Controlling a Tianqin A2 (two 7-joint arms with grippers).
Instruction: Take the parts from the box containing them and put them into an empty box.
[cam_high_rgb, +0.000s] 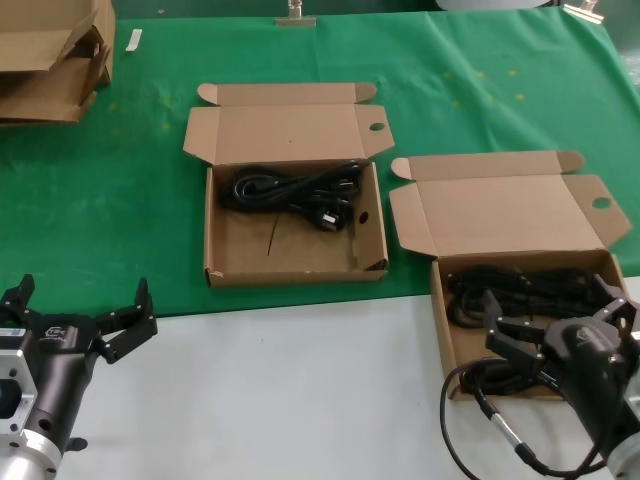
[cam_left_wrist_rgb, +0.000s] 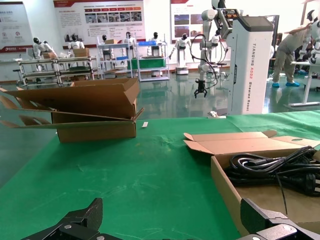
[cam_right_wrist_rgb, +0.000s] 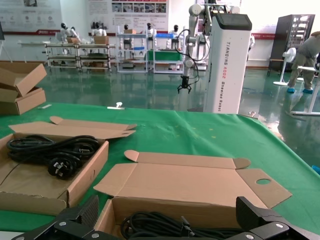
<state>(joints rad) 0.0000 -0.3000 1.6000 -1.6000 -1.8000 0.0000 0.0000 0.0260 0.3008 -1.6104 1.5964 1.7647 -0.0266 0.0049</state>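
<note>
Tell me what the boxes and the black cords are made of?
The boxes look like brown cardboard: matte, with folded flaps. The cords look like black rubbery plastic, slightly shiny, bending in coils. The green table cover seems to be felt-like cloth, though I can't be sure.

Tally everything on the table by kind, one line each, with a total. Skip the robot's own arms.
Open mailer boxes: 2, the middle box and the right box.
Coiled black power cords: at least 2, one bundle in the middle box; the right box's heap cannot be separated.
Cardboard box stack: 1.
Total: at least 5.
</note>
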